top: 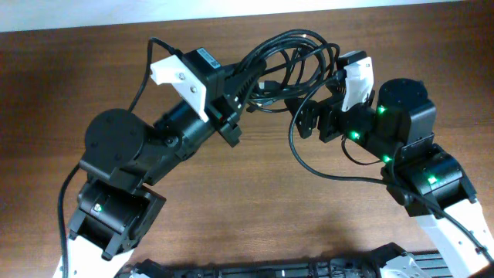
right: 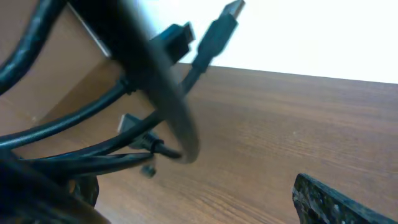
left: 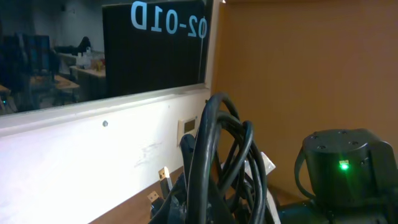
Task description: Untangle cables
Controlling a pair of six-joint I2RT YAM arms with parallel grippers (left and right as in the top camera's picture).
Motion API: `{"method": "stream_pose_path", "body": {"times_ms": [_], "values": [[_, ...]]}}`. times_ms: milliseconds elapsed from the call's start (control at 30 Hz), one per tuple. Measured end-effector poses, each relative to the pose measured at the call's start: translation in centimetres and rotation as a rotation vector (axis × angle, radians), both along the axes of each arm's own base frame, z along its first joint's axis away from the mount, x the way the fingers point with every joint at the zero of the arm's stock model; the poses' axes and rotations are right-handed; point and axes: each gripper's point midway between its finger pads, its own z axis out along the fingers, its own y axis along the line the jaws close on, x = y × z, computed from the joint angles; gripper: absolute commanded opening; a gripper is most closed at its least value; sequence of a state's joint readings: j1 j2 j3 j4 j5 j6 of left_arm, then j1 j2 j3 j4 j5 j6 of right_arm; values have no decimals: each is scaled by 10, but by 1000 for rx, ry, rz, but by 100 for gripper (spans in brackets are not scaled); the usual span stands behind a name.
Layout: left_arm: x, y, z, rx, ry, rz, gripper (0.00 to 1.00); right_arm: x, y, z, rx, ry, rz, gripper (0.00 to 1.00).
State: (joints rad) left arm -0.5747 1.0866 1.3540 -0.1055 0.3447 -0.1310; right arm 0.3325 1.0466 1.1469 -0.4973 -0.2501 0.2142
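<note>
The cables [top: 289, 58] form a knotted black bundle lifted off the table at the back centre. My left gripper [top: 235, 100] is shut on the bundle's left end. In the left wrist view the cables [left: 217, 155] rise in loops from the shut left gripper [left: 205, 214], with two plugs [left: 165, 176] hanging at their left. My right gripper [top: 316, 122] stands open just under the bundle's right side. In the right wrist view the cables [right: 155, 81] cross the left half, plugs [right: 227, 15] pointing up; the right gripper [right: 205, 208] holds nothing, one fingertip [right: 336, 202] showing.
The brown wooden table [top: 255, 201] lies below. A white wall [left: 74, 162] runs along its far edge. A thin black wire [top: 309, 164] loops from the right gripper back to the right arm [top: 401, 116]. The right arm's body [left: 342, 168] stands close to the bundle.
</note>
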Motion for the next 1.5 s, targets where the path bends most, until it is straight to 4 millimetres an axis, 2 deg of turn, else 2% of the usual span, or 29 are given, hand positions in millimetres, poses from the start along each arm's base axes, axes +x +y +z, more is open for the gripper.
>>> {"method": "stream_pose_path", "body": {"times_ms": [333,533,767,1100,1500], "values": [[-2,-2,-3,-6,25,-22,0,9,-16,-26,-71,75,-99,99],[1,-2,-4,-4,31,-14,0,5,-25,-40,-106,135,-141,99],[12,0,-8,-4,45,38,0,-3,-37,-58,-159,211,-186,99],[16,4,-5,40,-34,84,0,-4,-41,-59,-172,216,-203,99],[25,22,1,32,-51,191,0,-3,-42,-57,-171,209,-207,99]]}}
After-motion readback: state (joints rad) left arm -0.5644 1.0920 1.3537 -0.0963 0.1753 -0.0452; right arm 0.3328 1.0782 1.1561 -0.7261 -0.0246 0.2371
